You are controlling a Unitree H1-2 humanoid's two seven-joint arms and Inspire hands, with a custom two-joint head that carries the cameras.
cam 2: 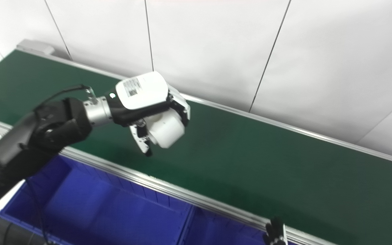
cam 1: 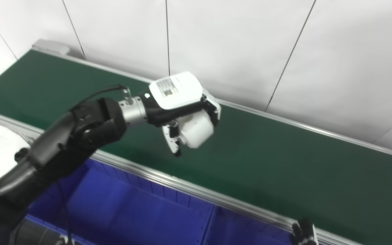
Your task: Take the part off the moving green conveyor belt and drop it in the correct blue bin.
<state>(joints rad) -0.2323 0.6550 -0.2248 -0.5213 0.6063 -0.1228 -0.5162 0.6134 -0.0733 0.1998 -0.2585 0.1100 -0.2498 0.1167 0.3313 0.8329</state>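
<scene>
here the left hand (cam 1: 185, 112) grips a smooth white, seemingly cylindrical part (cam 1: 197, 129) above the matte green belt (cam 1: 284, 163).

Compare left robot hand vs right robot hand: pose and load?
The left robot hand is fully in view, raised over the green conveyor belt and closed on a white part. Of the right robot hand, only dark fingertips show at the bottom edge, near the belt's front rail; its load cannot be judged.

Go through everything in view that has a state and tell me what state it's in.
Left robot hand: raised over the belt, fingers closed around the part.
White rounded part: held, off the belt.
Green conveyor belt: bare; motion can't be judged.
Blue plastic bin: open-topped, visible part empty.
Right robot hand: only fingertips showing; state unclear.
</scene>
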